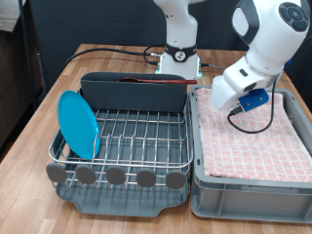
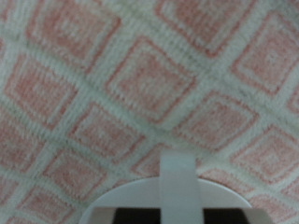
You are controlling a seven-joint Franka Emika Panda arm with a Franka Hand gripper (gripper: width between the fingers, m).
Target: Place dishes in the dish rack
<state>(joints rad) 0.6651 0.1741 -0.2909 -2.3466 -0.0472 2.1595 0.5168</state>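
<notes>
The dish rack [image 1: 122, 156] stands at the exterior view's left. The bright-blue plate [image 1: 78, 124] stands upright in its left side. The reddish-brown wooden spoon [image 1: 146, 82] lies across the tall back compartment. My gripper [image 1: 211, 99] hangs low over the far-left corner of the grey bin, just right of the rack. Its fingertips do not show. In the wrist view the white mug [image 2: 177, 194] sits very close under the camera with its handle [image 2: 177, 170] showing, over the pink checked cloth [image 2: 140, 84]. I do not see fingers on the mug.
The grey bin [image 1: 249, 190] lined with the pink checked cloth [image 1: 255, 141] stands at the exterior view's right, against the rack. The robot base [image 1: 178, 60] and cables are behind the rack on the wooden table [image 1: 39, 122].
</notes>
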